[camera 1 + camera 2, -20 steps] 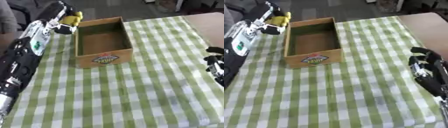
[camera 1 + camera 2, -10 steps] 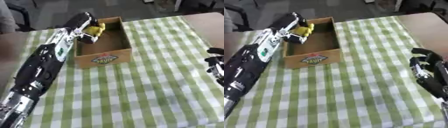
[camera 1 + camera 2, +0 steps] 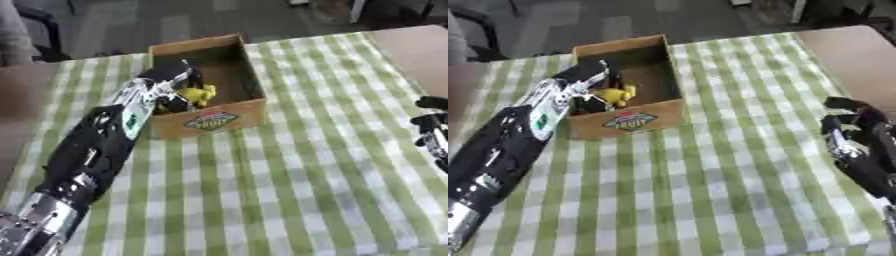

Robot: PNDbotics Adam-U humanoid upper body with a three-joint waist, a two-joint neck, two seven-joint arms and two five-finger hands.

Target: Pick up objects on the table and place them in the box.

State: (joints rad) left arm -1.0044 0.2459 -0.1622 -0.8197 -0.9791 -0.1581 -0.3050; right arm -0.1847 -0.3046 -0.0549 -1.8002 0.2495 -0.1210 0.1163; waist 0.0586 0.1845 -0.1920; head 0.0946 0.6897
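Note:
An open cardboard box with a printed label on its front stands near the far edge of the checked table. My left hand reaches down into it from the left side. Its fingers are curled round a small yellow object, which sits low inside the box near the front wall. My right hand hovers at the right edge of the table, away from the box, with its fingers relaxed and nothing in them.
A green and white checked cloth covers the table. A bare brown tabletop shows at the far right. Dark floor lies beyond the far edge.
My left hand has carried the yellow object from above the box's left rim down into the box. The camera has stayed still, so the box and table sit the same. The right hand stays put.

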